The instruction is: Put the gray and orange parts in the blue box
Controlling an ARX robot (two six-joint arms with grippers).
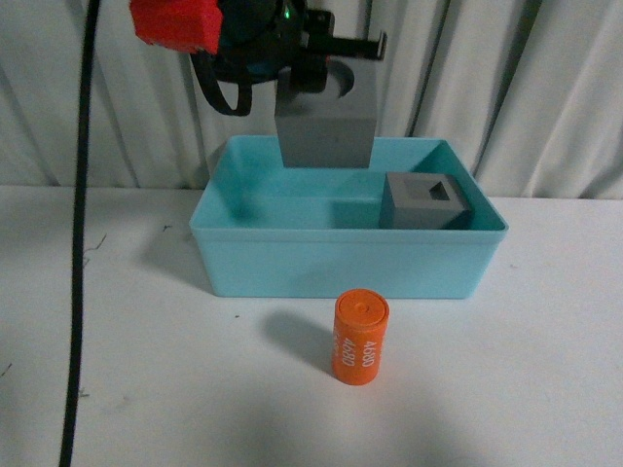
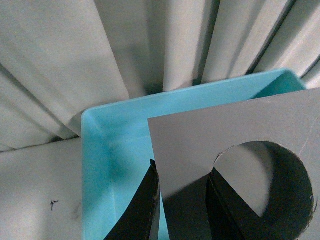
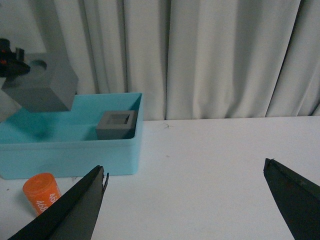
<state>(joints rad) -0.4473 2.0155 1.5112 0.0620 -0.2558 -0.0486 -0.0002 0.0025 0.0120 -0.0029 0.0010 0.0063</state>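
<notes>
1. While clamped in the left gripper [image 2: 184, 207], the round-recess gray cube [image 1: 324, 126] hangs above the blue box [image 1: 341, 263].
2. To the right of that gripper, the square-recess cube [image 1: 428, 202] sits inside the box.
3. Outside the box, the orange cylinder [image 1: 361, 339] stands ahead of the right gripper [image 3: 185, 167], which is spread wide.

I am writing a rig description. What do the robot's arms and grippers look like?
The left gripper has black, tapering jaws; its wrist carries a red cover, a green light and a looped black cable. The right gripper has dark, pointed jaws.
</notes>
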